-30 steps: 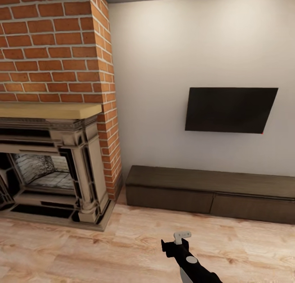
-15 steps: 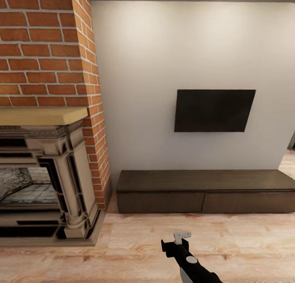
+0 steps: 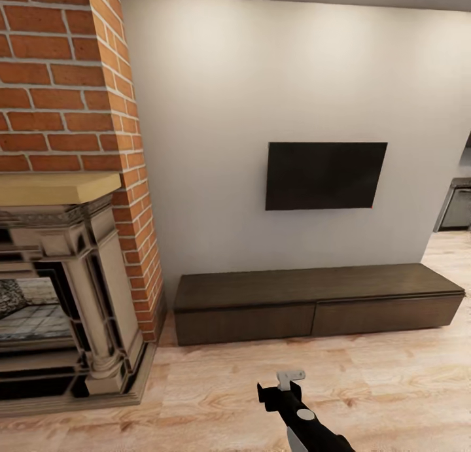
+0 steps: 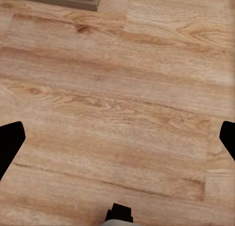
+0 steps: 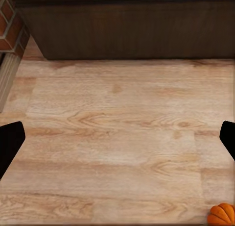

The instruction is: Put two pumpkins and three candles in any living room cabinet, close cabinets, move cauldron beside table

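**Cabinet ahead, one pumpkin on the floor near our right tool**

We face a pale wall with a dark screen [image 3: 325,175] mounted on it. Below it the long dark-brown cabinet [image 3: 314,301] stands against the wall with both of its fronts flush and closed. To its left rises the brick chimney [image 3: 65,79] over the beige stone fireplace [image 3: 72,295].

In the head view our right arm [image 3: 307,426] reaches forward low over the wooden floor [image 3: 216,386], well short of the cabinet.

In the right wrist view the right tool [image 5: 117,142] is spread wide, nothing between its fingers; a pumpkin [image 5: 223,214] lies on the floor just outside one fingertip, apart from the cabinet.

The left tool [image 4: 117,140] is likewise spread wide over bare floor.
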